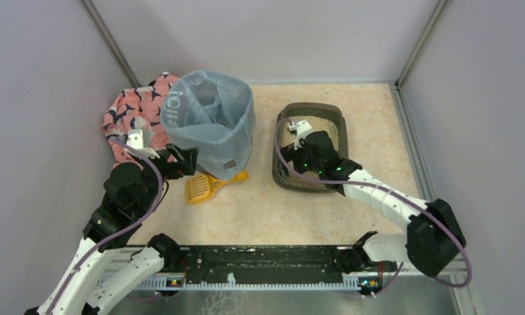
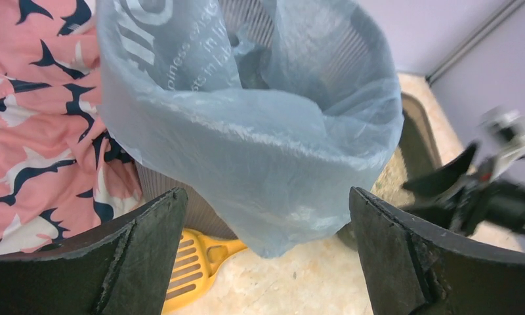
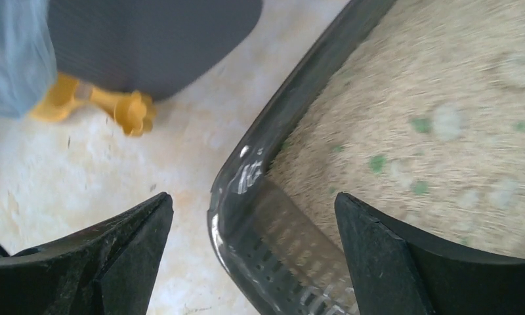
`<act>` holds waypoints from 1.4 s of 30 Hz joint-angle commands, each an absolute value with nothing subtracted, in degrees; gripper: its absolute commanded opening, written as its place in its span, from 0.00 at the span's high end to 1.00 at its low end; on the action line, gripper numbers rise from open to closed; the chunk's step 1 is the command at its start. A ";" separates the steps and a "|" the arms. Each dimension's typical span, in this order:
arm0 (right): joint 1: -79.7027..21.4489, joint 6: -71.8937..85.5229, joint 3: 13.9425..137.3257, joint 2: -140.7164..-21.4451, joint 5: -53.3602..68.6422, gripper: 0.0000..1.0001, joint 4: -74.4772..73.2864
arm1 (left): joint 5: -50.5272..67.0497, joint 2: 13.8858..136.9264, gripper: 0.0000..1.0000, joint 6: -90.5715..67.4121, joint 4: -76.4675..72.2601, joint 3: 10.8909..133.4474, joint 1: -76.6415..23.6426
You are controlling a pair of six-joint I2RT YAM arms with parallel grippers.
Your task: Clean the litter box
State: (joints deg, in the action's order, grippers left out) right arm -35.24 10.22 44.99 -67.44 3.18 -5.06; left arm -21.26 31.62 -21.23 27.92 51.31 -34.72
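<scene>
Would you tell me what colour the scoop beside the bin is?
The scoop is yellow, clearest in the top external view.

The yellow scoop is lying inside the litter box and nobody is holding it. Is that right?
Not quite. The yellow scoop is not inside the litter box. It lies on the tabletop, beside the bin with the blue bag, as the top view shows. Nobody is holding it: that part is right.
</scene>
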 commanded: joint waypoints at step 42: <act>-50.94 7.01 49.67 -92.58 14.00 0.10 21.13 | -23.17 26.23 0.01 -22.52 28.74 51.88 -34.64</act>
State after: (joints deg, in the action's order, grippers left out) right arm -54.13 5.21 49.54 -91.94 9.32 11.77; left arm -22.46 27.03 -23.22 26.57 50.72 -34.72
